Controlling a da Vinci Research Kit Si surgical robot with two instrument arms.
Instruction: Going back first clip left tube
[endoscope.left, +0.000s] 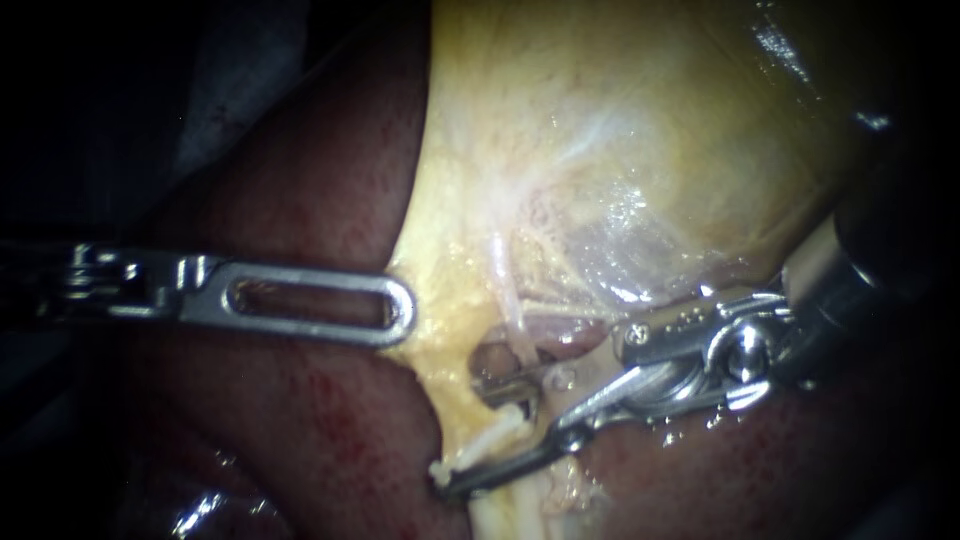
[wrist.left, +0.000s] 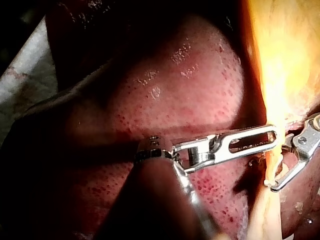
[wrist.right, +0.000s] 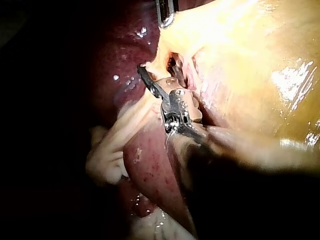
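Dark red liver (endoscope.left: 330, 200) across the lower left, wet and speckled; pale yellow gallbladder (endoscope.left: 600, 120) draped above and to the right of it. From the left, left instrument (endoscope.left: 395, 308), slotted pincer together and, as far as can be judged, clamped on the gallbladder's yellow edge, drawing it toward the liver. From the right, right instrument (endoscope.left: 545, 425), pincer apart and holding nothing, one long slim half reaching down past a pale strand (endoscope.left: 490, 440). Between the two instruments, a thin whitish tube (endoscope.left: 508, 295) running down out of the gallbladder's filmy tissue, with a small white plastic clip (endoscope.left: 505, 388) across the yellowish tube to its left, lower down. Likely step: backing the right instrument away from the clip. Best done straight back along its own shaft, pincer held wide enough to clear clip and tube, with no sideways sweep. Worth watching: the long lower tip, close to the pale strand and apt to snag it. Steady, even pull from the left, to avoid slackening the tube or tearing it at the clip.
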